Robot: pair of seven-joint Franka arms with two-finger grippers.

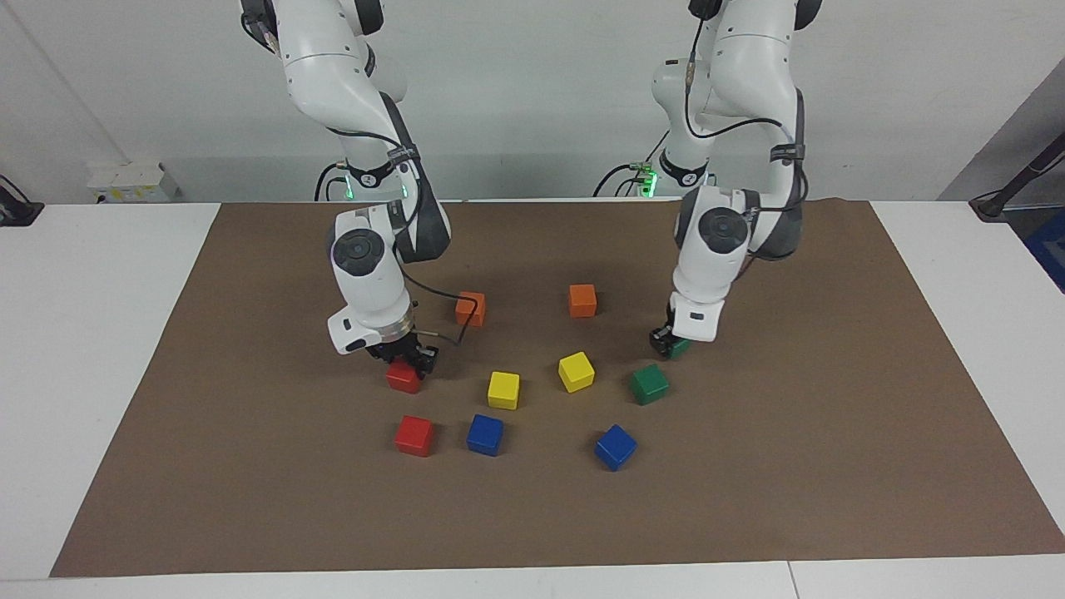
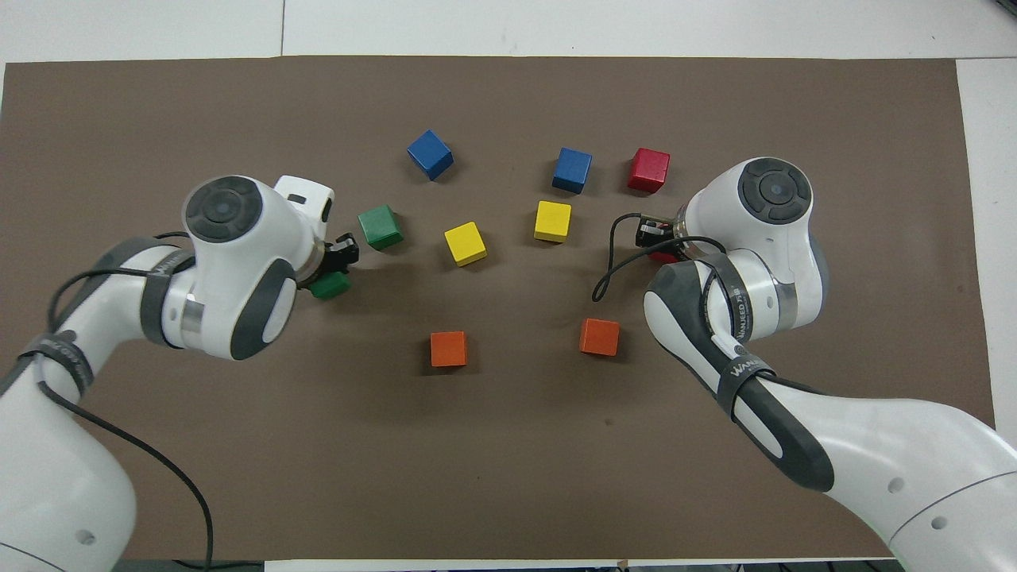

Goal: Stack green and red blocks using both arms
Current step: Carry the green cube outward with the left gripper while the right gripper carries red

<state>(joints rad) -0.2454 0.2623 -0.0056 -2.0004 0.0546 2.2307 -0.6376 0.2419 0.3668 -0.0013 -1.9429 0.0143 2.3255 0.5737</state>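
My right gripper is low over the mat and shut on a red block; in the overhead view this gripper hides most of that block. The second red block lies farther from the robots. My left gripper is low and shut on a dark green block, partly hidden by the hand. The second green block lies on the mat just farther out.
Two yellow blocks lie between the grippers. Two blue blocks lie farther out, two orange blocks nearer the robots. All sit on a brown mat on the white table.
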